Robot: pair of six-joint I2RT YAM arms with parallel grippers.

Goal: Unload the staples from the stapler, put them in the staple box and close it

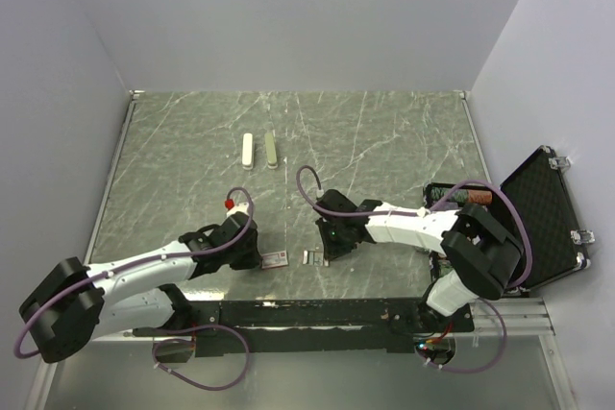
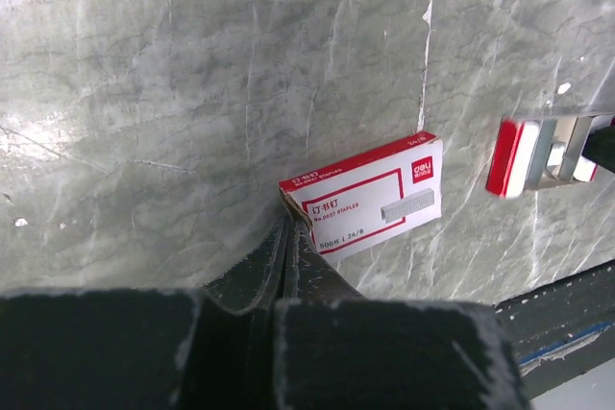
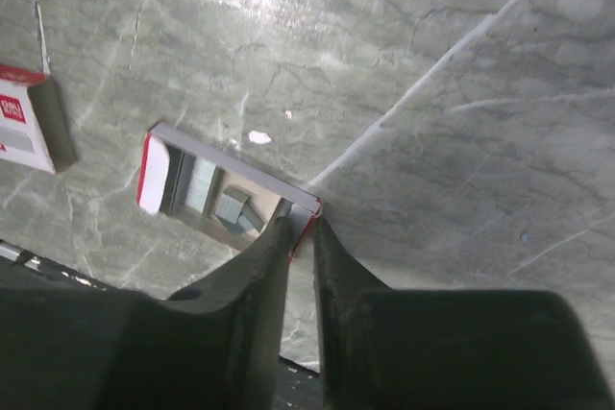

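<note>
Right claw (image 3: 298,228) on tray (image 3: 235,162); beyond, stapler's (image 1: 272,151) olive and whitish bars

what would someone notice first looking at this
Up front, the left gripper pinches a red-and-white staple box by its corner, and the right gripper grips a small open tray beside it. Farther back the stapler lies beside a whitish piece; a black case stands open at right.
</note>
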